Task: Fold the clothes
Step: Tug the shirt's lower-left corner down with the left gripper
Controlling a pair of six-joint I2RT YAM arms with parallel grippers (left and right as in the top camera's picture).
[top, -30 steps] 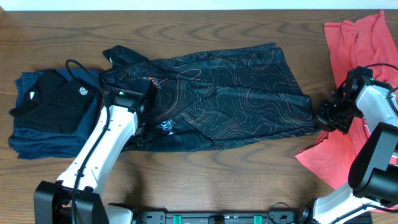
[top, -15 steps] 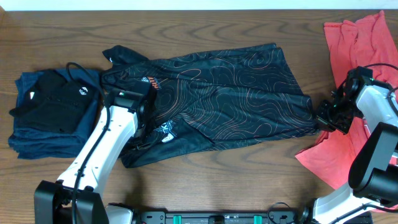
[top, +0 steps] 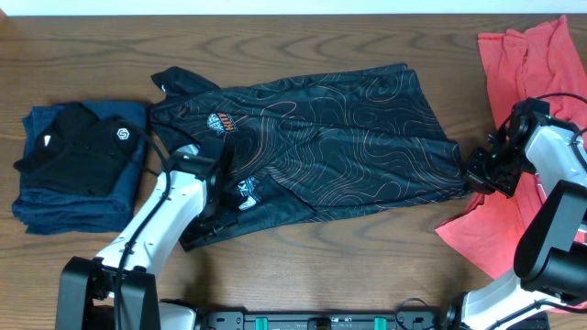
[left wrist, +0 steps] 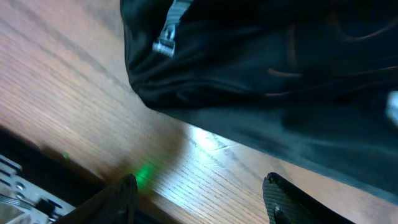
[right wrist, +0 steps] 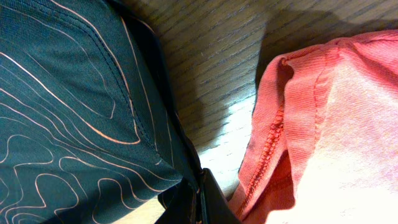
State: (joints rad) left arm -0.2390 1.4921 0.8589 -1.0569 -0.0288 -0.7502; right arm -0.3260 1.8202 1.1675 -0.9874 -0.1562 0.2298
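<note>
A dark jersey with thin orange contour lines lies spread across the middle of the table. My left gripper hovers at its lower left corner, open, with nothing between its fingers. In the left wrist view the left gripper stands over bare wood, just short of the jersey's edge. My right gripper is at the jersey's right edge. In the right wrist view the right gripper is shut on the dark jersey's hem, right beside a red garment.
A folded stack of dark blue and black clothes sits at the left side of the table. The red garment is crumpled along the right edge, under and behind my right arm. The table's front edge runs close to my left fingers.
My left gripper has opened and let go of the jersey's lower left corner. It has drawn back toward the table's front edge. The right gripper has not moved.
</note>
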